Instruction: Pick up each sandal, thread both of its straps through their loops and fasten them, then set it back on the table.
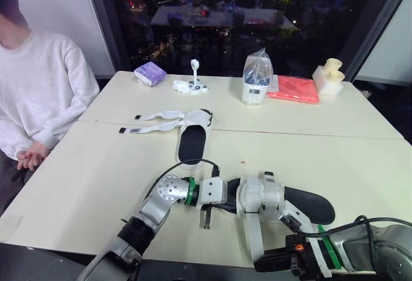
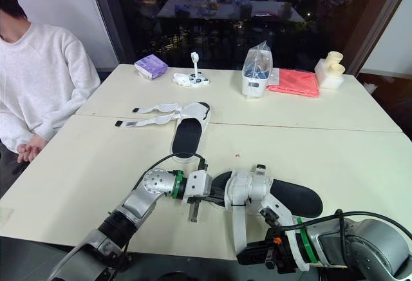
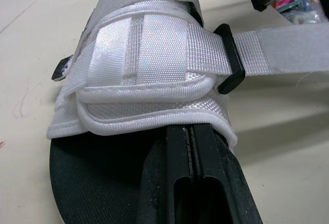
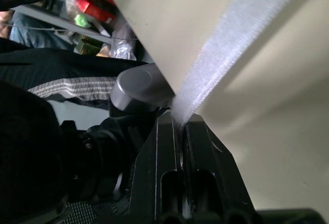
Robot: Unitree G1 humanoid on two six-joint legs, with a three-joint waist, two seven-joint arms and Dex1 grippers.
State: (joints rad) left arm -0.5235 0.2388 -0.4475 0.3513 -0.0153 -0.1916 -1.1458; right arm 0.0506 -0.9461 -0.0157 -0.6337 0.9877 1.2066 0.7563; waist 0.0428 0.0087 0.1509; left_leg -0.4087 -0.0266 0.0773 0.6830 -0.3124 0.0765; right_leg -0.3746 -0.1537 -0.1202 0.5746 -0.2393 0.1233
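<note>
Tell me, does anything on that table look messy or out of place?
Only the far sandal: its two straps lie undone, splayed sideways across the table. The near sandal is mid-job, with one long strap pulled through its black loop and pinched by the right gripper. Nothing looks spilled or broken.

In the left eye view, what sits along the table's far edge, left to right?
Small purple box → white gadget with an upright stem → white container topped by a clear plastic bag → flat red cloth → cream foam block.
</note>
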